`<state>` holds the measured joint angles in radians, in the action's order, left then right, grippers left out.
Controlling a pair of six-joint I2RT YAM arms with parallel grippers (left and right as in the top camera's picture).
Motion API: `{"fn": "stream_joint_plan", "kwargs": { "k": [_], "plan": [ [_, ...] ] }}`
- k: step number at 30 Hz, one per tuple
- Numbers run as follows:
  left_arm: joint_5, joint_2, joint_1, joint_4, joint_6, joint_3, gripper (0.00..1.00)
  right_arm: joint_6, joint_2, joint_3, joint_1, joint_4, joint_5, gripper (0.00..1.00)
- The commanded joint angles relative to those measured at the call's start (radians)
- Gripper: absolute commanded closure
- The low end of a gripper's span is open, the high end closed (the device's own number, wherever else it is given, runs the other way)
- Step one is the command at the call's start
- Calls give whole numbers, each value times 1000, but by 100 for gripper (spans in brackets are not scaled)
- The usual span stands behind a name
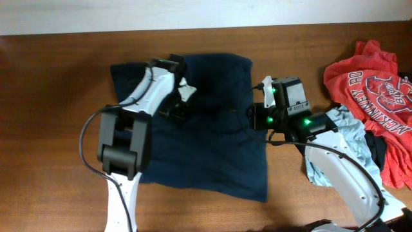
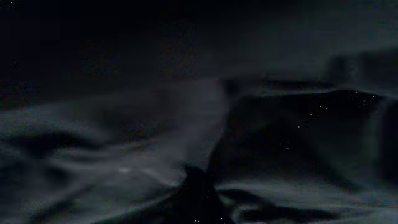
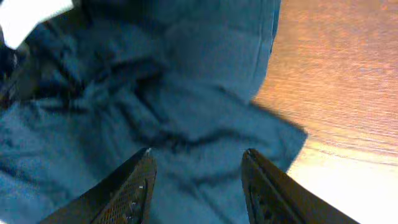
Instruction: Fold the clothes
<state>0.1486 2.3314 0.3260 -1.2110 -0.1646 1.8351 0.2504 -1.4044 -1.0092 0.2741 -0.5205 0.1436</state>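
The clothes (image 1: 212, 154), a dark navy garment, lie spread over the middle of the wooden table (image 1: 51, 96). My left gripper (image 1: 178, 111) is down on the garment's upper middle. In the left wrist view dark fabric (image 2: 124, 143) fills the frame, and the fingers (image 2: 194, 186) show as one dark point with folds gathered at it, so they look shut on the fabric. My right gripper (image 1: 256, 118) is at the garment's right edge. In the right wrist view its fingers (image 3: 198, 158) are open over wrinkled blue fabric (image 3: 186, 81) close to the hem.
A pile of other clothing lies at the right edge of the table: a red printed shirt (image 1: 370, 84) and a light blue cloth (image 1: 335, 138) under my right arm. Bare wood (image 3: 336, 74) shows right of the garment.
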Motion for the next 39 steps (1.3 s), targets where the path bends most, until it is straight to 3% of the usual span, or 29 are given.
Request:
{"fn": "stream_joint_plan", "kwargs": {
  "k": [1, 7, 12, 16, 21, 24, 32, 39],
  "plan": [
    [46, -56, 112, -43, 13, -48, 99, -10, -9, -5, -10, 9, -88, 51],
    [35, -172, 159, -100, 106, -48, 99, 42, -71, -5, -84, 48, -70, 53],
    [-138, -269, 142, -61, 196, -48, 100, 42, -190, -5, -113, 79, -16, 55],
    [-258, -286, 89, 68, 194, -49, 99, -60, -265, -5, -103, 216, 136, 55],
    [-250, -273, -9, 278, 191, -66, 100, -41, -376, -5, -102, 308, 134, 64],
    [-235, -251, -56, 318, 191, -66, 100, -33, -427, -5, -102, 320, 142, 71],
    [-163, -112, -156, 325, 133, -66, 100, -36, -435, -5, -102, 283, 86, 71],
    [-170, 0, -204, 453, 97, -66, 100, -36, -490, -5, -102, 227, 13, 72]
  ]
}}
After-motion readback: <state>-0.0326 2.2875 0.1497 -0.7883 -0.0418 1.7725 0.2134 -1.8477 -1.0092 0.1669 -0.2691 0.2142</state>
